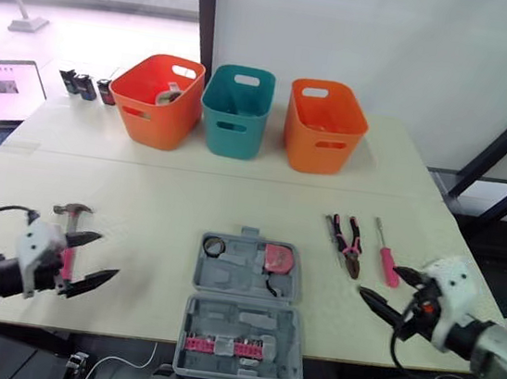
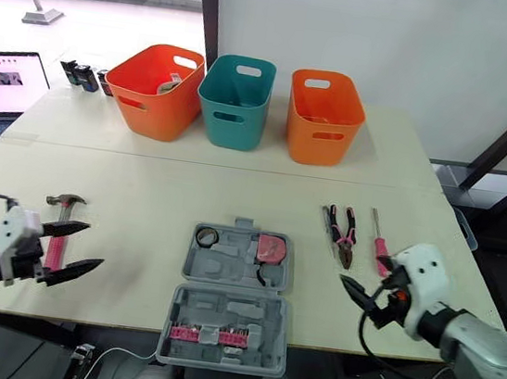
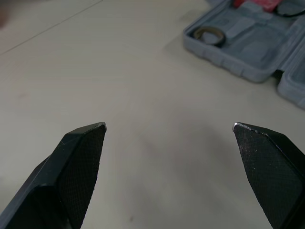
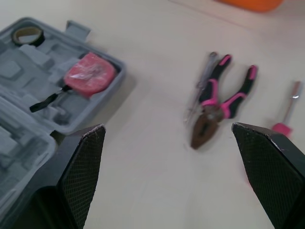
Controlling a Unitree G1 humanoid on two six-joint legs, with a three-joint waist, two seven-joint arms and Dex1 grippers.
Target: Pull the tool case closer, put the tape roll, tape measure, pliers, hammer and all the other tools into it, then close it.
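Note:
The grey tool case (image 1: pixel 238 321) lies open at the table's front centre. A tape roll (image 1: pixel 214 245) and a pink tape measure (image 1: pixel 276 258) sit in its far half; a row of pink bits (image 1: pixel 224 345) fills the near half. To its right lie pink-handled pliers (image 1: pixel 347 244), a thin tool (image 1: pixel 332 230) and a pink screwdriver (image 1: pixel 385 255). A pink-handled hammer (image 1: pixel 70 233) lies at the front left. My left gripper (image 1: pixel 106 256) is open just right of the hammer, holding nothing. My right gripper (image 1: pixel 380 281) is open near the pliers (image 4: pixel 219 102), also holding nothing.
Three bins stand in a row at the back: orange (image 1: pixel 158 99), teal (image 1: pixel 236 110), orange (image 1: pixel 324 124). Small black items (image 1: pixel 85 85) and a laptop (image 1: pixel 1 86) are at the far left. The table's front edge runs just under the case.

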